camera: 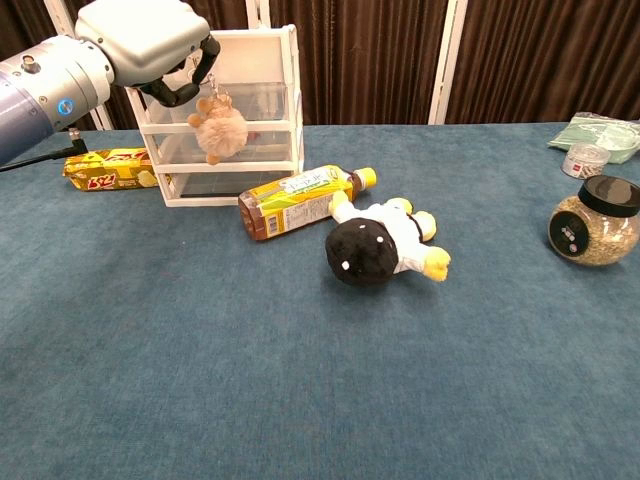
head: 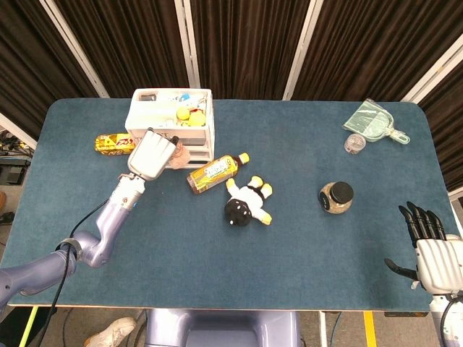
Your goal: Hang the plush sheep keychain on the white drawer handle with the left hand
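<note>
My left hand [camera: 150,48] [head: 150,155] hovers in front of the white drawer unit [camera: 250,70] [head: 148,116], holding the plush sheep keychain [camera: 220,130] [head: 179,153] by its ring. The tan sheep dangles below the fingers, against the front of the upper drawers. I cannot make out whether the ring touches a handle. My right hand [head: 432,249] rests open at the table's near right corner, seen only in the head view.
A tea bottle [camera: 295,200] lies just right of the drawers, with a black-and-white plush toy [camera: 378,243] beside it. A yellow snack pack [camera: 108,168] lies left of the drawers. A lidded jar [camera: 593,222], a small cup [camera: 586,159] and a green dustpan [head: 372,121] sit at the right.
</note>
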Robot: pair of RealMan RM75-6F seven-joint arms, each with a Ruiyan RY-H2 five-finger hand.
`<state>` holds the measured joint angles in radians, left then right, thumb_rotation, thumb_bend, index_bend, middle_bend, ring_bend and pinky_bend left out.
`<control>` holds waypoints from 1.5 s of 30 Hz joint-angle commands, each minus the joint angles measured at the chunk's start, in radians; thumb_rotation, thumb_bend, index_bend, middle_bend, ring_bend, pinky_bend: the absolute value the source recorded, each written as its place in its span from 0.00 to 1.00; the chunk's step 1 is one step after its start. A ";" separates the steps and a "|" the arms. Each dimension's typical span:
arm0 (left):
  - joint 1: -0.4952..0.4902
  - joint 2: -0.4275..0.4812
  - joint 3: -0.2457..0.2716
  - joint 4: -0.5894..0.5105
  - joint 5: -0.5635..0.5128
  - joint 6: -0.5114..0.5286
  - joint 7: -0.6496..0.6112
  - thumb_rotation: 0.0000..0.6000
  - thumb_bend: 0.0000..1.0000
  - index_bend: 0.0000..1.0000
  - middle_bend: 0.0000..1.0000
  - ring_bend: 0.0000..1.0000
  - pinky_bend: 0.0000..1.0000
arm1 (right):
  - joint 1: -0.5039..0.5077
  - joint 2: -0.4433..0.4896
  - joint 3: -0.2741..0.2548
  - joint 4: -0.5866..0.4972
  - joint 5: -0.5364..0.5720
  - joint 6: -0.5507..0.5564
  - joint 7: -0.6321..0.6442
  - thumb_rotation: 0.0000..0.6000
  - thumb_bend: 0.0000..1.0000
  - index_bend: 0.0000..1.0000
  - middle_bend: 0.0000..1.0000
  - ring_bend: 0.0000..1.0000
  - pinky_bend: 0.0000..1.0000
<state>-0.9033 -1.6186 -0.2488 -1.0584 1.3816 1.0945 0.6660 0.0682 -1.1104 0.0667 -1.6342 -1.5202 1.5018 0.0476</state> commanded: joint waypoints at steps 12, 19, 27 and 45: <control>0.007 -0.010 0.018 0.030 -0.014 0.001 -0.013 1.00 0.19 0.53 1.00 0.88 0.77 | 0.000 0.000 0.001 -0.002 0.002 0.000 -0.001 1.00 0.01 0.00 0.00 0.00 0.00; 0.011 -0.005 0.022 0.027 0.016 0.053 -0.034 1.00 0.01 0.29 1.00 0.87 0.77 | -0.001 0.000 0.001 -0.002 0.001 0.002 -0.001 1.00 0.01 0.00 0.00 0.00 0.00; 0.027 0.024 0.014 -0.019 0.036 0.116 -0.065 1.00 0.00 0.19 1.00 0.87 0.77 | 0.000 0.001 0.000 -0.004 0.004 -0.003 -0.005 1.00 0.01 0.00 0.00 0.00 0.00; 0.442 0.288 0.161 -0.675 -0.094 0.421 -0.068 1.00 0.00 0.07 0.23 0.17 0.24 | 0.003 0.007 -0.013 -0.013 0.009 -0.028 -0.045 1.00 0.02 0.00 0.00 0.00 0.00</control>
<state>-0.5539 -1.3987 -0.1472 -1.6345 1.3176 1.4441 0.5968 0.0699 -1.1039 0.0561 -1.6454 -1.5123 1.4770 0.0071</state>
